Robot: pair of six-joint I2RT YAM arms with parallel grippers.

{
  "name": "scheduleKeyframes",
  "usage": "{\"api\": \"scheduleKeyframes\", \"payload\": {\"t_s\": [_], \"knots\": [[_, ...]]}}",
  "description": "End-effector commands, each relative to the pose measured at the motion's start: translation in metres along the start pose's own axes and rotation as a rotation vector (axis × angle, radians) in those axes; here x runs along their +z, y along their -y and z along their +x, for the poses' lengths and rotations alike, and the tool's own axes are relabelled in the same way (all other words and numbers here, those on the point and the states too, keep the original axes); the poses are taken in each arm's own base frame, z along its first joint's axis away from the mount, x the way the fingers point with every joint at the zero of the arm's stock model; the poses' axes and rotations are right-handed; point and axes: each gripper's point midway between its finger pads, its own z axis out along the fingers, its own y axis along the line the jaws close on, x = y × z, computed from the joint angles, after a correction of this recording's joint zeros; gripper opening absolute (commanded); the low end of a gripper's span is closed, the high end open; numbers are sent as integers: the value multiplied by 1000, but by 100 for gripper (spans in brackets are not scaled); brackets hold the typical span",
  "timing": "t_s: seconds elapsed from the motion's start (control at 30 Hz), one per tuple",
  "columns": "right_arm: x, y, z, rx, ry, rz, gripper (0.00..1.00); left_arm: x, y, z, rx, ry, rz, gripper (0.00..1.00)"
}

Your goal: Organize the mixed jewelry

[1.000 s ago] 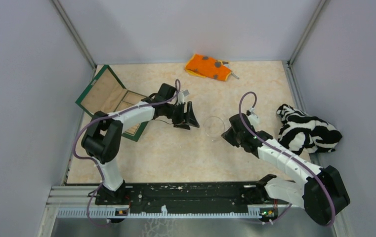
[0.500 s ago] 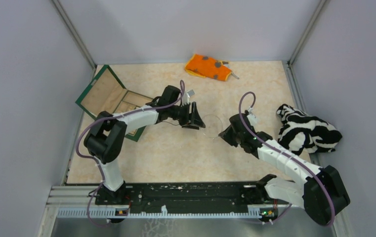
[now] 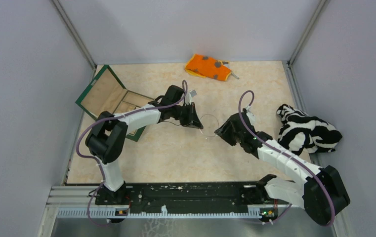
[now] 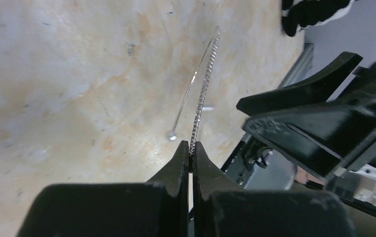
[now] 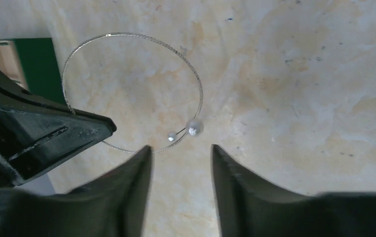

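The jewelry in view is a thin silvery wire bangle (image 3: pixel 214 117) in mid-table between my two grippers. My left gripper (image 3: pixel 195 123) is shut on its left side. In the left wrist view the twisted wire (image 4: pixel 203 94) runs straight out from the closed tips (image 4: pixel 191 145). A small bead (image 4: pixel 171 134) hangs beside them. My right gripper (image 3: pixel 219 132) stands open just right of the hoop. In the right wrist view the bangle (image 5: pixel 141 37) lies ahead of the spread fingers (image 5: pixel 181 148), with its two end beads (image 5: pixel 194 128) just off the tips, touching neither.
An open green box (image 3: pixel 109 96) lies at the left, behind my left arm. An orange grey-spotted cloth (image 3: pixel 208 66) sits at the back. A black-and-white striped cloth (image 3: pixel 307 131) is bunched at the right wall. Grey walls close in three sides.
My left gripper moved right to the bangle and shut on its wire. My right gripper, shut before, has opened.
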Motion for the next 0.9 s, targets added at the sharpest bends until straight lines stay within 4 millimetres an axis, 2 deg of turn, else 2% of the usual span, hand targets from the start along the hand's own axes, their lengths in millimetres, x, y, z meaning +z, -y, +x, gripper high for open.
{"api": "scheduleKeyframes", "payload": {"t_s": [0.0,0.07,0.17,0.33,0.5,0.63,0.7,0.73,0.87], "knots": [[-20,-52,-16,-47,49,-240,62,-46,14,-39,154,122,-131,0],[-39,-71,-26,-75,88,-327,84,-76,4,-54,167,164,-194,0],[-61,-82,-41,-122,144,-357,97,-129,-6,-73,222,244,-287,0],[-80,-83,-59,-166,214,-329,98,-223,-23,-93,326,385,-498,0],[-66,-79,-54,-183,189,-295,98,-303,-51,-112,349,549,-636,0],[-51,-81,-44,-201,126,-287,97,-342,-76,-131,408,659,-730,0],[-45,-82,-40,-213,104,-284,97,-350,-87,-136,455,689,-759,0],[-43,-82,-39,-219,96,-279,97,-363,-96,-139,444,717,-791,0],[-39,-83,-38,-237,75,-273,97,-394,-123,-141,422,767,-881,0]]}}
